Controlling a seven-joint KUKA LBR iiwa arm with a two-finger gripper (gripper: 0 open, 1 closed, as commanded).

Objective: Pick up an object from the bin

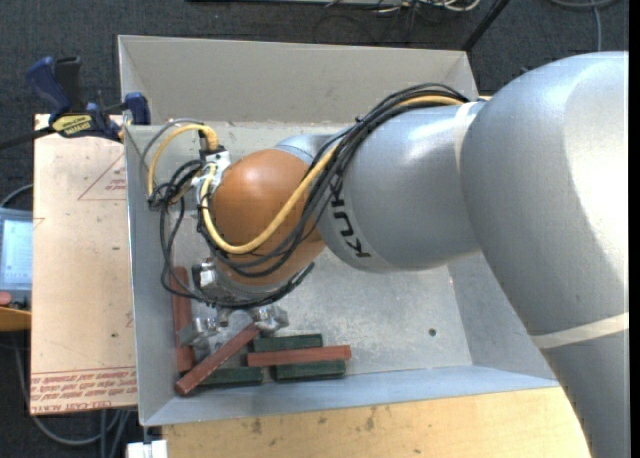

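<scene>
Camera view: splayed gripper (pixel 240 326) over brown stick (pixel 213 360), long axis lower-left to upper-right.

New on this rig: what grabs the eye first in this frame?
The big silver arm dominates, reaching in from the right with an orange wrist cover and looped cables. Its gripper sits low in the view's lower-left corner of the bin, over a small heap of reddish-brown bars and dark green blocks.
</scene>
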